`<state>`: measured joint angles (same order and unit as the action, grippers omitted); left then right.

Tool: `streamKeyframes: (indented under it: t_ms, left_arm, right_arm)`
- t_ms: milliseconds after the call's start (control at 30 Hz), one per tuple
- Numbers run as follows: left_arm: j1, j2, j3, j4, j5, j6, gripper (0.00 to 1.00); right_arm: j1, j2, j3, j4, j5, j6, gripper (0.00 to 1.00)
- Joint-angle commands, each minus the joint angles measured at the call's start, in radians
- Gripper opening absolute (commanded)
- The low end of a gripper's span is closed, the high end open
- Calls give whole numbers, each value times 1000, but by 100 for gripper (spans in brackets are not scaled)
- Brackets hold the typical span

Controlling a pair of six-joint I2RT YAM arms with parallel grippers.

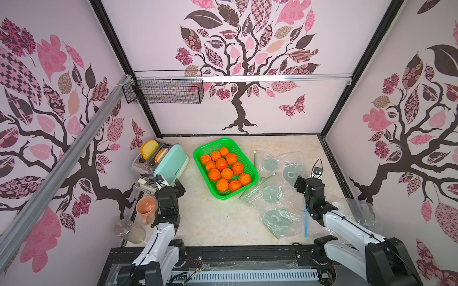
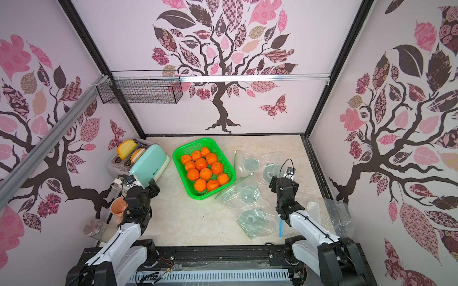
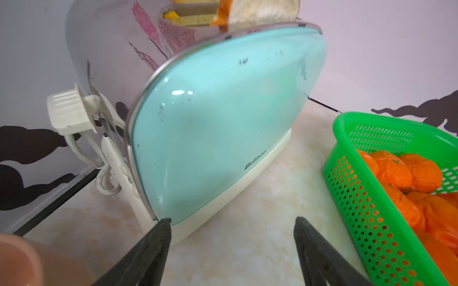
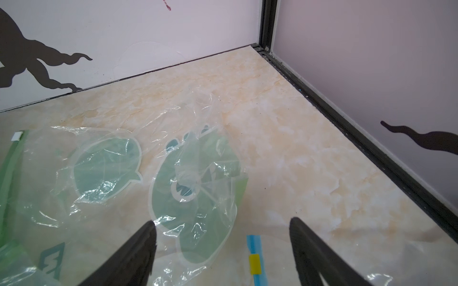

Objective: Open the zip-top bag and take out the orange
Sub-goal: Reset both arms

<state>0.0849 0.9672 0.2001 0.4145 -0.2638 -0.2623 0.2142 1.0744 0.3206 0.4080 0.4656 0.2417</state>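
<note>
Left gripper (image 3: 233, 220), tapered black jaws apart and empty, faces a glossy mint toaster (image 3: 218, 123); right gripper (image 4: 223, 221), likewise spread, hovers over crinkled clear bags (image 4: 193, 178), green-printed, flat on the marbled table (image 1: 210, 222). Twelve round oranges (image 1: 221, 164) fill one perforated green plastic basket (image 1: 207, 147) between toaster and bags.

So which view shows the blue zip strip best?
The right wrist view: the blue zip strip lies close, with its yellow slider clear. Both top views show it only as a thin line. The left wrist view misses it.
</note>
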Motion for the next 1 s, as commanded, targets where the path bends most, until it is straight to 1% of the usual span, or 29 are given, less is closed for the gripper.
streamKeyframes:
  t_ms: [0, 33, 67, 100, 133, 167, 200, 233, 300, 333, 367, 400, 433, 467, 500, 533, 567, 600, 633, 667, 700, 733, 800, 967]
  left_arm:
    - [3, 143, -7, 279, 47, 107, 82]
    - [3, 167, 9, 282, 89, 120, 82]
    - [0, 191, 9, 329, 114, 128, 82]
    - [-3, 237, 0, 408, 119, 133, 82]
    - [-2, 276, 6, 455, 142, 135, 83]
    - [-4, 310, 16, 481, 171, 144, 83]
    - [-15, 351, 29, 514, 191, 164, 83]
    - [-38, 408, 42, 547, 169, 192, 83]
    - [-44, 531, 75, 608, 193, 213, 84]
    - [-43, 585, 95, 623, 220, 226, 84]
    - [-45, 618, 111, 647, 243, 234, 84]
    - [-45, 611, 127, 593, 268, 248, 84]
    - [-47, 579, 154, 484, 259, 251, 84]
    - [-48, 580, 174, 458, 245, 249, 85]
    - [-41, 607, 189, 476, 249, 241, 86]
    - [-29, 610, 186, 480, 268, 229, 98]
    - [-22, 595, 195, 440, 279, 231, 98]
    - [-28, 588, 197, 423, 264, 231, 98]
    - [-28, 595, 195, 443, 268, 232, 98]
    - [-28, 597, 190, 455, 269, 232, 98]
    - [-31, 592, 193, 440, 264, 233, 98]
    - [-34, 588, 194, 428, 258, 229, 98]
    - [-38, 590, 195, 435, 253, 231, 98]
    - [-39, 590, 196, 431, 249, 232, 98]
  right_arm:
    - [-9, 63, -23, 202, 18, -82, 86]
    - [-14, 107, -59, 302, 6, -86, 86]
    - [-17, 157, -93, 422, -2, -94, 86]
    - [-11, 199, -76, 437, 38, -115, 87]
    - [-20, 205, -34, 363, -10, -117, 87]
    - [-31, 225, -47, 448, -32, -134, 87]
    - [-32, 248, -69, 544, -7, -141, 88]
    - [-39, 265, -73, 580, -22, -153, 88]
    - [-41, 306, -41, 593, -53, -214, 87]
    - [-41, 333, -48, 641, -81, -252, 86]
    - [-45, 368, -77, 735, -107, -266, 86]
    - [-46, 430, -112, 881, -93, -268, 86]
    - [-52, 486, -141, 1010, -92, -271, 86]
    - [-62, 501, -143, 1001, -96, -252, 87]
    - [-74, 509, -117, 959, -87, -239, 87]
    - [-75, 512, -91, 912, -84, -233, 88]
    - [-91, 505, -71, 856, -114, -214, 89]
    - [-128, 497, -45, 793, -159, -183, 90]
    - [-148, 486, -34, 744, -194, -169, 94]
    - [-150, 476, -28, 719, -198, -167, 96]
    - [-150, 486, -34, 745, -196, -172, 99]
    - [-150, 489, -40, 765, -195, -174, 99]
    - [-149, 475, -38, 738, -197, -171, 99]
    - [-150, 475, -43, 749, -196, -171, 99]
